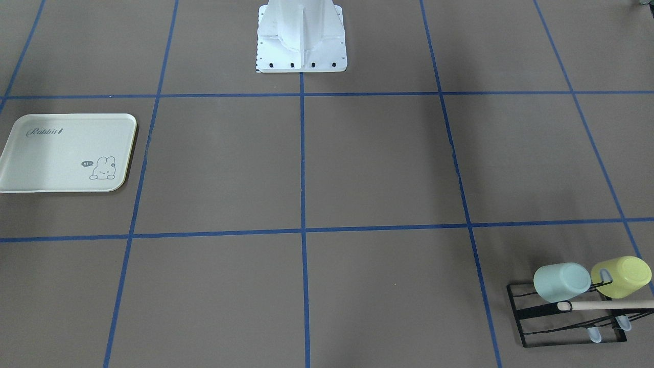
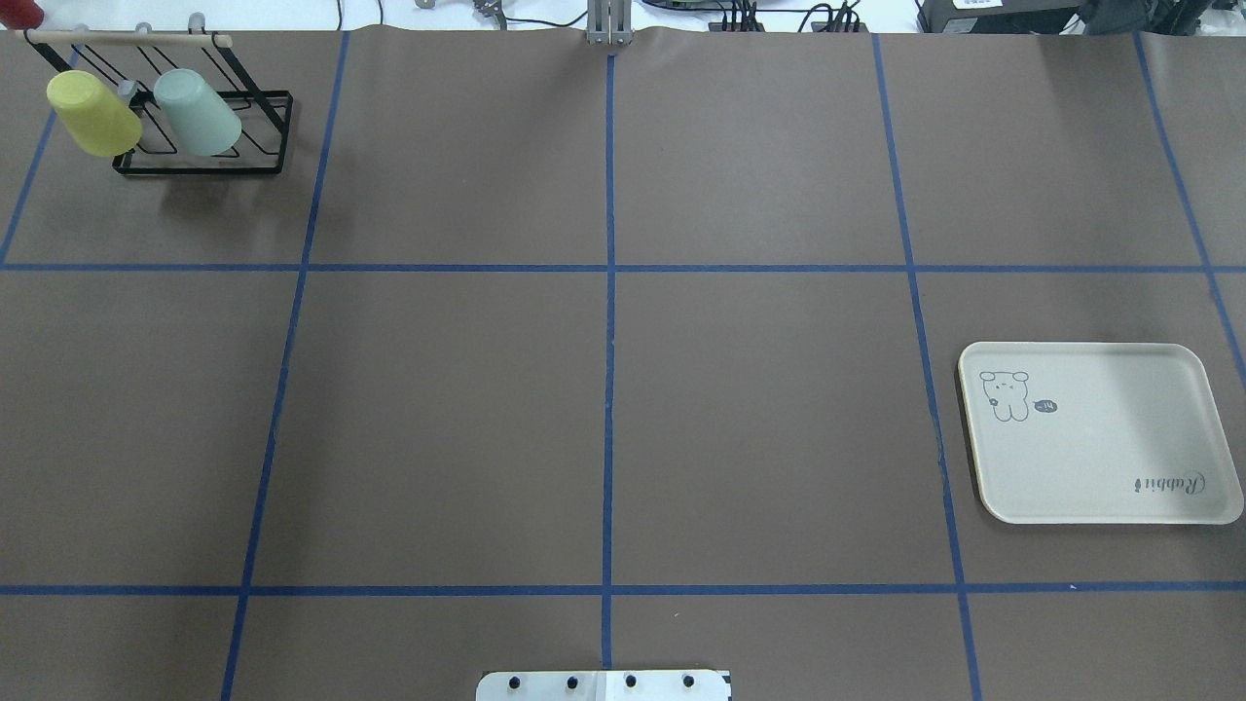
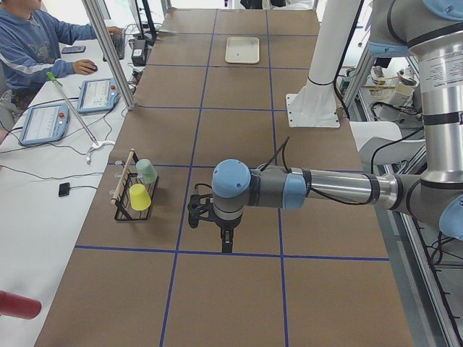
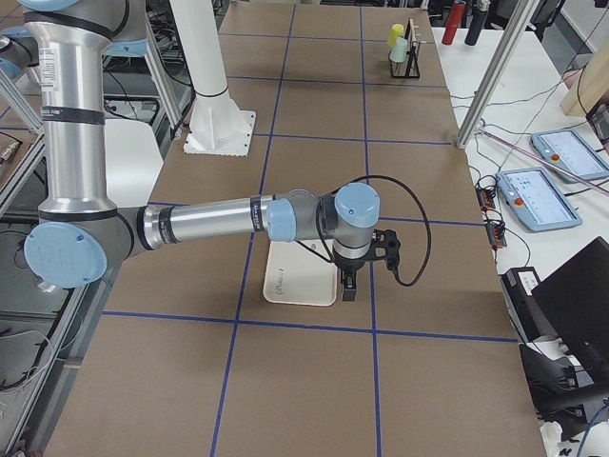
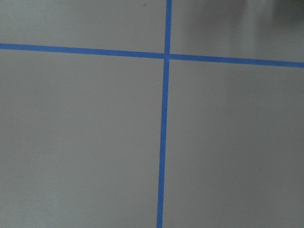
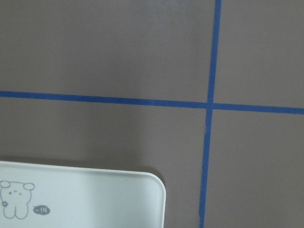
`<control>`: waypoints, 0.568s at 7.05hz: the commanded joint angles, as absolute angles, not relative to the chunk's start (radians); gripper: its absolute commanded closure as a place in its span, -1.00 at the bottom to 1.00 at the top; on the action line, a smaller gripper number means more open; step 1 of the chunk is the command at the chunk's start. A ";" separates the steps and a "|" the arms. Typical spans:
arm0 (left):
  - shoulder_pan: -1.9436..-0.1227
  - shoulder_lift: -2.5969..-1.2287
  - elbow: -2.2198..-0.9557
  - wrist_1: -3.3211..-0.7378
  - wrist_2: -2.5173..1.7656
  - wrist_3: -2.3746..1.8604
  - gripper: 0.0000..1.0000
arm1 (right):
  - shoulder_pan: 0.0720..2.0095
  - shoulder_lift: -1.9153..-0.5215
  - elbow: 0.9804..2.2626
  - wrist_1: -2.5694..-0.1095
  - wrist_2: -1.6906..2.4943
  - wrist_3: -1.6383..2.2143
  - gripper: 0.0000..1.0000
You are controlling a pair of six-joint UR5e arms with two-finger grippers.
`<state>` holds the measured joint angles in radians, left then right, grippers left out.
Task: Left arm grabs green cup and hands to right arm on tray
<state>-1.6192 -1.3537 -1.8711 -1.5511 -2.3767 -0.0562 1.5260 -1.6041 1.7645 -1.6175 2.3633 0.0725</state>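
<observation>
The green cup [image 1: 561, 281] hangs tilted on a black wire rack [image 1: 562, 327], next to a yellow-green cup [image 1: 622, 276]; it also shows in the overhead view [image 2: 198, 111] at the far left corner. The tray [image 2: 1119, 448] lies bare at the right side, but at the left in the front view [image 1: 51, 153]. My left gripper [image 3: 226, 242] points down over the table, about one grid square from the rack; I cannot tell if it is open. My right gripper [image 4: 348, 290] hangs at the tray's [image 4: 295, 281] edge; I cannot tell its state. The right wrist view shows a tray corner [image 6: 95, 199].
The rack has a wooden bar [image 1: 608, 305] across its top. The robot's white base [image 1: 301, 41] stands at the table's middle edge. An operator [image 3: 36, 43] sits at a side desk with pendants. Blue tape lines grid the brown table.
</observation>
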 commanded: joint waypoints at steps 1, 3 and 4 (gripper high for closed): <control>-1.615 -1.336 -1.891 -1.568 -2.375 -0.051 -1.00 | 1.536 -1.615 1.776 -1.594 2.376 0.074 -1.00; -1.615 -1.315 -1.890 -1.575 -2.378 -0.048 -1.00 | 1.534 -1.617 1.775 -1.592 2.401 0.075 -1.00; -1.614 -1.315 -1.890 -1.575 -2.381 -0.049 -1.00 | 1.534 -1.615 1.773 -1.592 2.399 0.078 -1.00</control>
